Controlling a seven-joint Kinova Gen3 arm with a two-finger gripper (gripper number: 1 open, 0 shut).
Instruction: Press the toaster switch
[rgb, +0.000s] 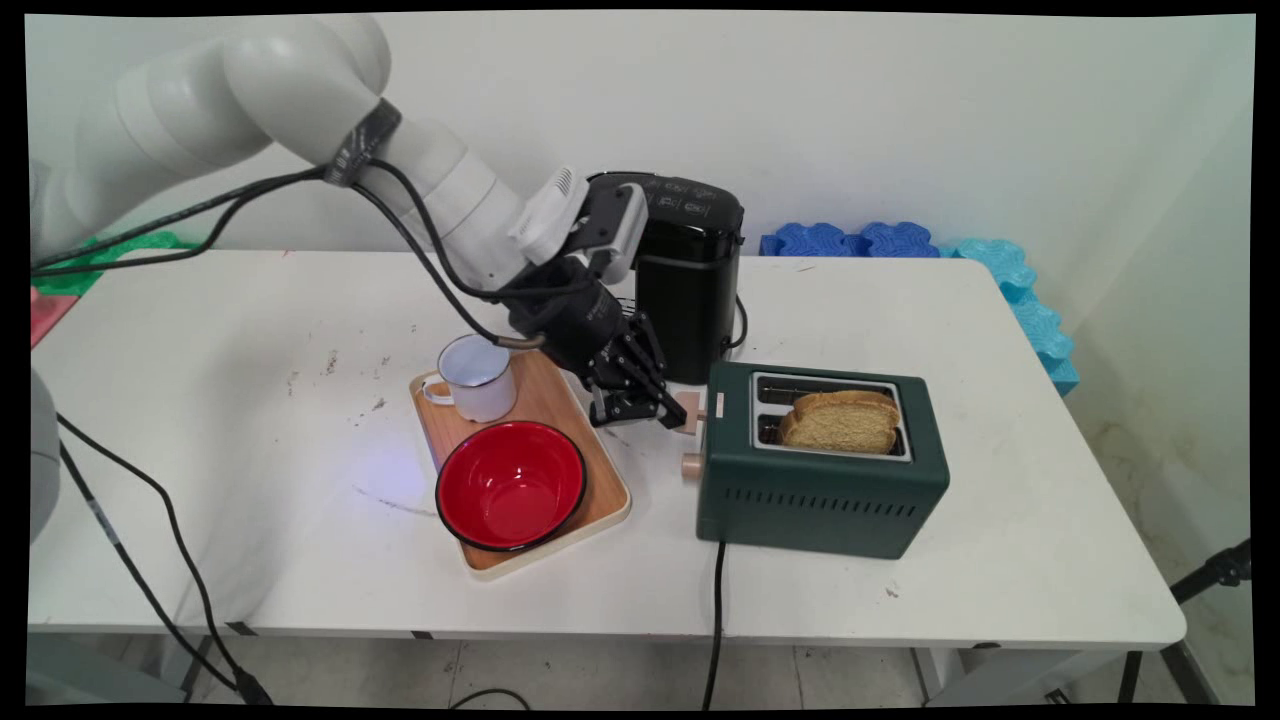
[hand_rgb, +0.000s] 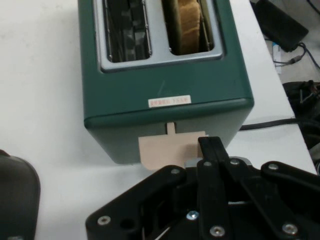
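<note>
— Where does the black two-finger end effector (rgb: 665, 412) sit?
— Fingers drawn narrow together, it touches the flat beige lever (hand_rgb: 162, 152) of the dark green metal toaster (hand_rgb: 165, 90) just ahead; a browned bread slice (rgb: 840, 422) stands beyond it.

Bread (rgb: 838, 422) in toaster (rgb: 820, 500) (front slot)

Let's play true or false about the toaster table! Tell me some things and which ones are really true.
1. A slice of bread sticks out of the green toaster. True.
2. The red bowl sits on the wooden tray. True.
3. The white mug is inside the bowl. False: it stands on the tray behind the bowl.
4. The gripper is holding the mug. False: it is at the toaster's lever.
5. Both toaster slots hold bread. False: one is empty.
</note>
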